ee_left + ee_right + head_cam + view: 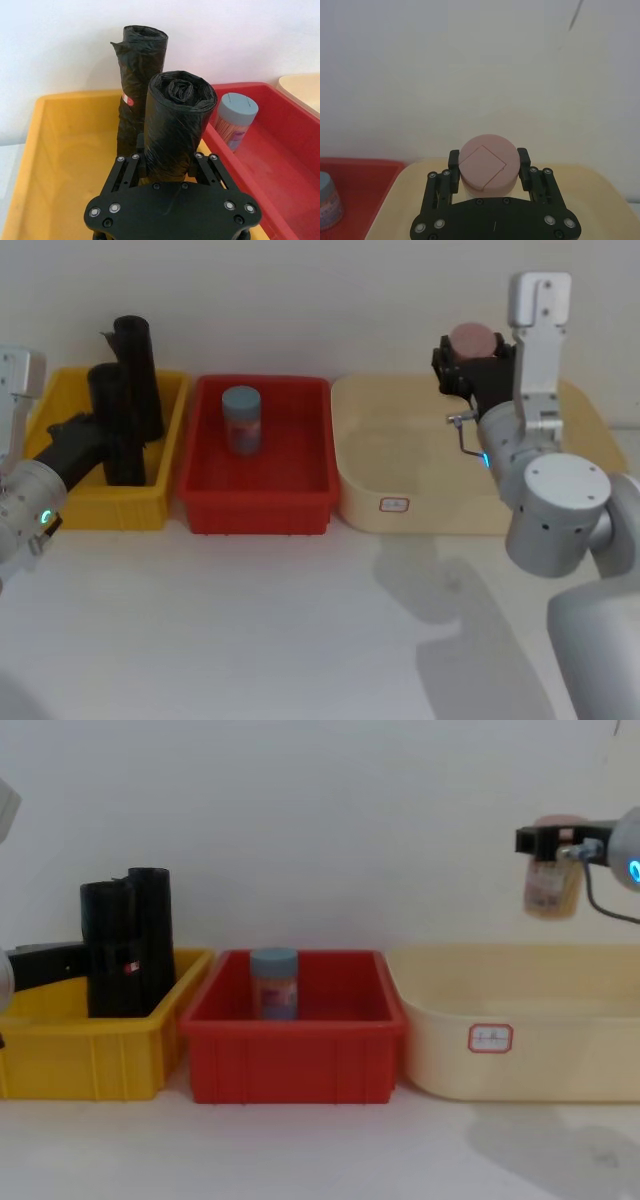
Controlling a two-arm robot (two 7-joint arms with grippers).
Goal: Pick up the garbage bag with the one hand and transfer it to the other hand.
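Note:
The garbage bag [177, 120], a thick black roll, stands upright in the yellow bin [120, 505]. My left gripper [167, 152], on the green-ringed arm, is shut on it near the middle, with a finger pressed on each side. From above, the left gripper [103, 432] reaches in from the left to the bag [112, 405]. A slimmer, taller black roll [141, 65] with a small red-and-white label stands right behind it. My right gripper [487, 161], on the blue-ringed arm, is opening around a pink-lidded jar [486, 167] high above the cream tub [420, 510].
A red bin [255, 505] sits between the yellow bin and the cream tub, and a jar with a grey-blue lid [241, 420] stands in it. All three containers line the wall. White tabletop [300, 630] stretches in front of them.

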